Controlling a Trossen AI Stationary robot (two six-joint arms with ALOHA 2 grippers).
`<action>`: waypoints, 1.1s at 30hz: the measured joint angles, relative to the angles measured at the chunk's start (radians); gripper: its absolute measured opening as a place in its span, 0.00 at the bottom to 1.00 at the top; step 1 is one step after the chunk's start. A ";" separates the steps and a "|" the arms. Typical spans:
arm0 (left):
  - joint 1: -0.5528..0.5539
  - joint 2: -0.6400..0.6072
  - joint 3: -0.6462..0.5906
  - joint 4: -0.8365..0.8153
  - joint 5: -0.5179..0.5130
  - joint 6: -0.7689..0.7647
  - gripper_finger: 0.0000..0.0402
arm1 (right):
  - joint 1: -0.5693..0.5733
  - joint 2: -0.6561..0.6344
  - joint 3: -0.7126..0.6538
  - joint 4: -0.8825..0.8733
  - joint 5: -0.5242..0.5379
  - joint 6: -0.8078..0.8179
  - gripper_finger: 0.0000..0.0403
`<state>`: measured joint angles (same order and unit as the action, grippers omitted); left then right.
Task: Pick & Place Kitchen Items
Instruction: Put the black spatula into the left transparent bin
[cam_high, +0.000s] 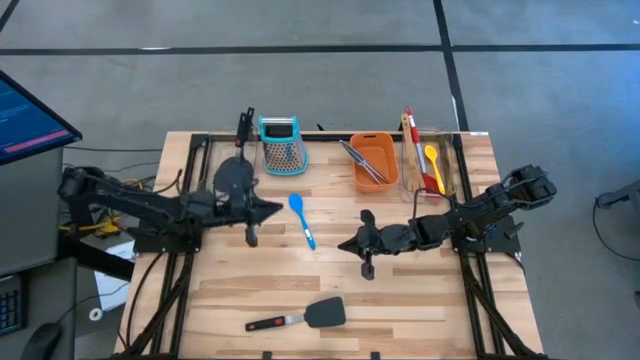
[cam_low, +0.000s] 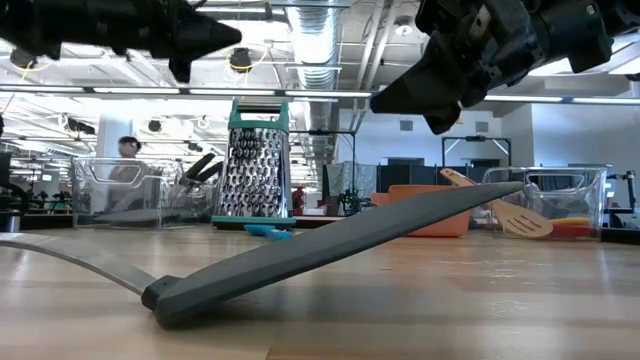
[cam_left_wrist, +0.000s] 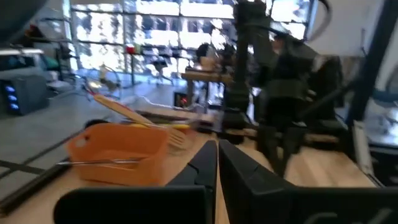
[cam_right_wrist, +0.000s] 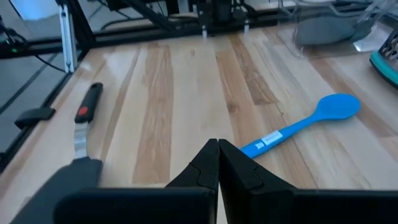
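Clutter lines the far edge: the box grater (cam_high: 280, 145), the orange tub (cam_high: 373, 161) holding silver tongs (cam_high: 357, 160), and a clear bin (cam_high: 432, 165) with the wooden turner (cam_high: 409, 150), red and yellow spoons. Both grippers hover pinched shut and empty, the left gripper (cam_high: 278, 210) beside the blue spoon (cam_high: 302, 220), the right gripper (cam_high: 343, 244) mid-table. A black spatula (cam_high: 298, 318) lies at the near edge of the wooden table (cam_high: 420, 300). Behind it is an open workshop.

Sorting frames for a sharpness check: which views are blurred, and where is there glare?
Left wrist view: soft throughout, orange tub smeared, windows blown out. Low view: black spatula close and soft, ceiling lights bright. Right wrist view: blue spoon sharp. High view: evenly lit.
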<state>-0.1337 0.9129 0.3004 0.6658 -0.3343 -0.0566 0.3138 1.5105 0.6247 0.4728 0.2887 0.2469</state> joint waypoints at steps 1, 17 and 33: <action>-0.026 0.011 0.022 -0.028 -0.010 0.000 0.00 | 0.000 0.000 0.000 0.010 0.000 0.001 0.00; -0.295 0.328 0.538 -0.653 -0.096 -0.003 0.00 | 0.034 0.000 0.000 0.089 0.000 -0.010 0.00; -0.545 0.585 0.761 -0.810 -0.110 -0.271 0.00 | 0.034 0.000 0.000 0.093 -0.030 0.020 0.00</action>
<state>-0.6791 1.4983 1.0615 -0.1440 -0.4445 -0.3275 0.3474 1.5105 0.6247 0.5662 0.2586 0.2668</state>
